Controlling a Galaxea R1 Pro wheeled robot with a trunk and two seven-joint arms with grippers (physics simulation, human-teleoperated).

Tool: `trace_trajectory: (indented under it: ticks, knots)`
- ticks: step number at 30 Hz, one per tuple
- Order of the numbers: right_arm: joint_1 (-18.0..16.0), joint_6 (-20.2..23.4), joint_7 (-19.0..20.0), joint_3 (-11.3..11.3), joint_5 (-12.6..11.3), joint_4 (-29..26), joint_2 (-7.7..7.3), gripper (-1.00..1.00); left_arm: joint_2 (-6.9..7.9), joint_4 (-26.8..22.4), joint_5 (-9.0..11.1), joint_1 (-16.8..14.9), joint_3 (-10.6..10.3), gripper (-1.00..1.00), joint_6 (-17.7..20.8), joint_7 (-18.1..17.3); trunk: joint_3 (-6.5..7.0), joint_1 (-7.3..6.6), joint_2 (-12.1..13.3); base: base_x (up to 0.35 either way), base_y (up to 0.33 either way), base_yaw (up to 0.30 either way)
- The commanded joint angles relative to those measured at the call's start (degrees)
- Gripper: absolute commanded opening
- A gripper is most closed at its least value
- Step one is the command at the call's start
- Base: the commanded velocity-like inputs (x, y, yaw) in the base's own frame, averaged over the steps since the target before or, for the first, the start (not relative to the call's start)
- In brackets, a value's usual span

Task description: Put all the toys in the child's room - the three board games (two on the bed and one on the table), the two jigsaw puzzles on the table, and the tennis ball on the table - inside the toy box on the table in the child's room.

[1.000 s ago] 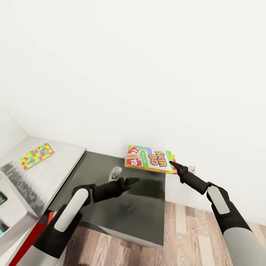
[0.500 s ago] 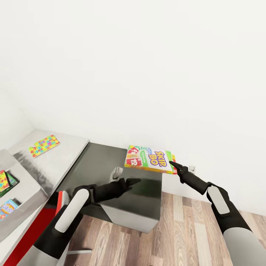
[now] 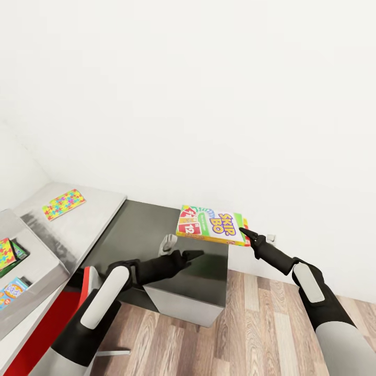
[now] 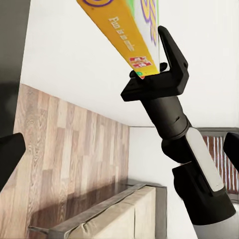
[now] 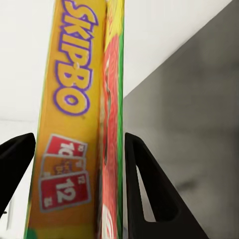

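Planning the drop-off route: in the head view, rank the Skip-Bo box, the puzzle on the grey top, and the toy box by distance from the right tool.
1. Skip-Bo box, held in the right tool.
2. Puzzle, far left on the grey top.
3. Toy box, at the left edge.

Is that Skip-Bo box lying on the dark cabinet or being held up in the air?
Held up. The right gripper pinches the Skip-Bo box by one end, its fingers on both faces, above the dark cabinet.

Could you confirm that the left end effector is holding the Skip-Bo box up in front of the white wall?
Not quite: the right end effector is holding the Skip-Bo box, not the left, which is empty. The head view shows this; the box is indeed up in front of the white wall.
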Motion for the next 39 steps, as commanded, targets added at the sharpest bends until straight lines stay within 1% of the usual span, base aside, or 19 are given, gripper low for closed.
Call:
trace_trajectory:
  ticks: [1,10,28,32,39]
  knots:
    - [-0.05,0.37,0.06,-0.11,-0.13,0.01,0.01,-1.0,-0.09,-0.12,0.32,-0.05,-0.04,1.0,0.08,0.26,-0.09,0.03,-0.1,-0.008,0.0,0.0]
    - [-0.05,0.37,0.02,-0.11,-0.13,0.01,0.03,-1.0,-0.55,-0.42,0.32,-0.05,0.03,1.0,0.09,0.31,-0.09,0.03,-0.1,-0.003,0.0,0.0]
    - [-0.05,0.37,0.08,-0.11,-0.13,0.01,0.06,-1.0,-0.6,-0.5,0.32,-0.05,0.16,1.0,0.09,0.31,-0.09,0.03,-0.1,0.0,0.0,0.007]
    - [-0.05,0.37,0.09,-0.11,-0.13,0.01,0.03,-1.0,-0.6,-0.53,0.32,-0.05,0.19,1.0,0.1,0.31,-0.09,0.03,-0.1,0.0,0.0,0.146]
    - [-0.05,0.37,0.08,-0.11,-0.13,0.01,0.02,-1.0,-0.6,-0.55,0.32,-0.05,0.21,1.0,0.13,0.31,-0.09,0.03,-0.1,0.0,0.0,0.244]
